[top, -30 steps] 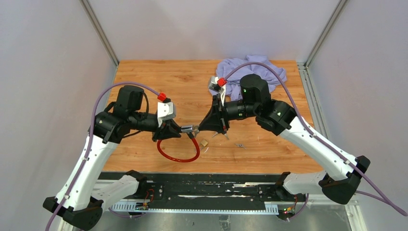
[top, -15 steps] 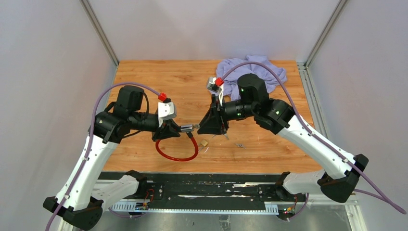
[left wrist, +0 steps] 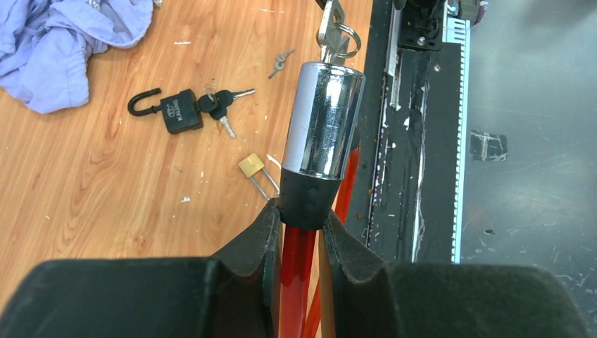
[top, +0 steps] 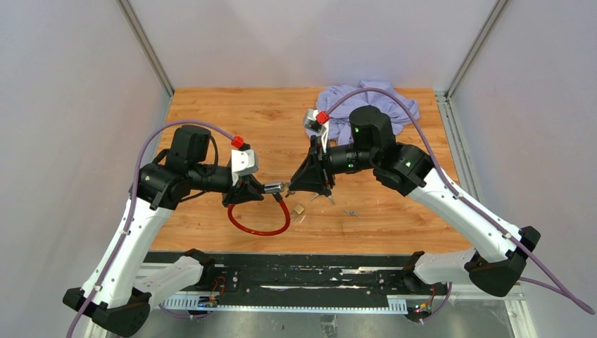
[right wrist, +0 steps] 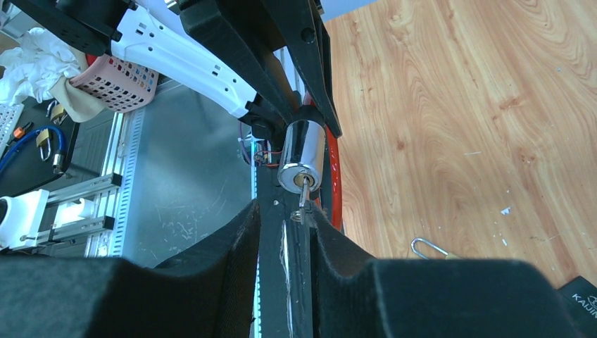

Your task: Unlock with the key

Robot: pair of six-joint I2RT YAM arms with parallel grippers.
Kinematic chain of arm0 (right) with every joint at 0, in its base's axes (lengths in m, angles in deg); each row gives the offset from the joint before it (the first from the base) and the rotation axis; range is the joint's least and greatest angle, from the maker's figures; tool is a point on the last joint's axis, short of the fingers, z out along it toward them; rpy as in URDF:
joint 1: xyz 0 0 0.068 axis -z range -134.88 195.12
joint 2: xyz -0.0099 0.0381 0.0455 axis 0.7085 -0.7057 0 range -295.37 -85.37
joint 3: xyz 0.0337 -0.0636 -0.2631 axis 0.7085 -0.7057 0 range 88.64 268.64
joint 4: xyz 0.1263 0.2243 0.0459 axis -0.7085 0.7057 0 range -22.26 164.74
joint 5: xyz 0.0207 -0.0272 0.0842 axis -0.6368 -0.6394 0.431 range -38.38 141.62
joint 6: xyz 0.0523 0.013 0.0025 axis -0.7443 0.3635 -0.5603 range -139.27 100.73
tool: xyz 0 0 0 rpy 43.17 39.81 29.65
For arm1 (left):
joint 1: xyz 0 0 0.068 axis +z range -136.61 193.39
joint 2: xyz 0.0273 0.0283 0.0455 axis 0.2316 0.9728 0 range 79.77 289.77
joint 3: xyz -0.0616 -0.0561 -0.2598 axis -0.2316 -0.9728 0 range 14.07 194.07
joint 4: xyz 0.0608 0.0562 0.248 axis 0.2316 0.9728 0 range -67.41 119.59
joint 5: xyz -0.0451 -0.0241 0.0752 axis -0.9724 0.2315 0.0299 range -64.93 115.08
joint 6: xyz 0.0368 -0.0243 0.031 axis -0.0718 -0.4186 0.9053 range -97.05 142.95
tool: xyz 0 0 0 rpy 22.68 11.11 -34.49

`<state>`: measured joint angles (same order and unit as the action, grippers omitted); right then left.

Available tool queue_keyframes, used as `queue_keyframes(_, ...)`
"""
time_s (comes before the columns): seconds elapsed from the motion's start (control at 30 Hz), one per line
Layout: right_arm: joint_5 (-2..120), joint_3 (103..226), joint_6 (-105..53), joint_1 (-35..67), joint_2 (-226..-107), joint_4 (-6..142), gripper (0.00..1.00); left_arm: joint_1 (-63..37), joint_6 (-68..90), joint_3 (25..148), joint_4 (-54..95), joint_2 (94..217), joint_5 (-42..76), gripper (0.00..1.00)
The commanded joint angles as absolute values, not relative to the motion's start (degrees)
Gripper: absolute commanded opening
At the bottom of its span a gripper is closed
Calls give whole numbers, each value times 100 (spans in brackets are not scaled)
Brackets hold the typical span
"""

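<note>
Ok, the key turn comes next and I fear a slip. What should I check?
1. Hold: left pincer clamped on the black collar, ok.
2. Insertion: key sits in the chrome cylinder's keyhole, ok.
3. Grip: right pincer tight on the key, not yet.
4. Slack: red cable forms a loose loop, ok.
5. Clutter: black padlock and brass padlock lie apart from both pincers, ok.

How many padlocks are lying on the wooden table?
2. The black padlock with open shackle lies on the wooden table, black-headed keys beside it. The small brass padlock lies nearer the front edge. Others may be hidden beneath the crumpled lilac cloth.
</note>
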<state>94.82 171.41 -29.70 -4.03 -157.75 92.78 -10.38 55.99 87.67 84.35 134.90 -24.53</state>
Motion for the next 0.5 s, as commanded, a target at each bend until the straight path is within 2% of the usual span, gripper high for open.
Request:
queue_keyframes(0.0, 9448, 17214, -2896, -385, -15768, 8991, 28, -1057, 5621, 9030, 8282, 13474, -2601, 0)
queue_keyframes(0.4, 9401, 17133, -2889, -393, -15889, 8991, 27, -1052, 5622, 9097, 8304, 13478, -2699, 0)
queue_keyframes(0.47, 9387, 17165, -2921, -393, -15938, 8984, 24, -1058, 5612, 9104, 8306, 13474, -2721, 0)
